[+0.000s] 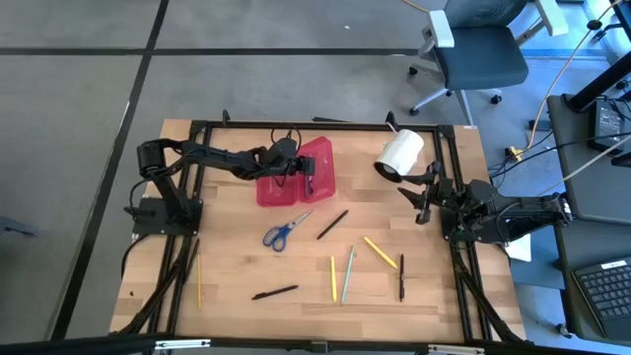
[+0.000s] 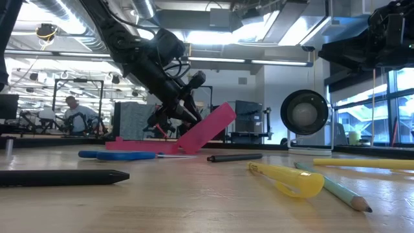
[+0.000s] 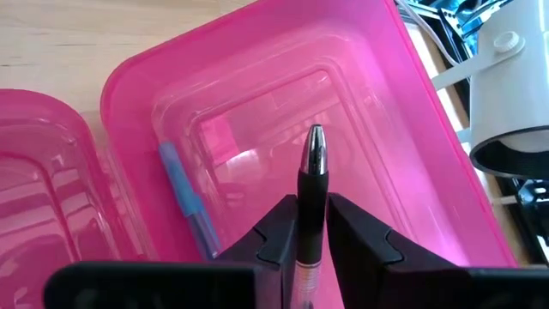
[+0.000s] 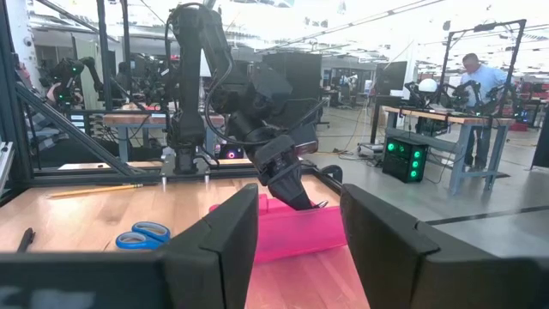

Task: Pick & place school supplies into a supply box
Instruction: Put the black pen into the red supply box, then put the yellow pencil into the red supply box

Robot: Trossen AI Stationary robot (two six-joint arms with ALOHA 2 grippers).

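Hovering over the pink translucent hinged plastic box point(image 1: 297, 172) at 11 o'clock on the table, my left gripper point(image 1: 286, 161); my right gripper point(image 1: 426, 202) waits at 3 o'clock, spread, empty.

High view: one blue-handled scissors point(image 1: 286, 230) and seven pens and pencils lie loose toward 6 o'clock.

Left wrist view: my fingers pinch one black pen point(image 3: 311, 199), its long axis running along the open tray directly below. One blue pen point(image 3: 188, 203) already inside.
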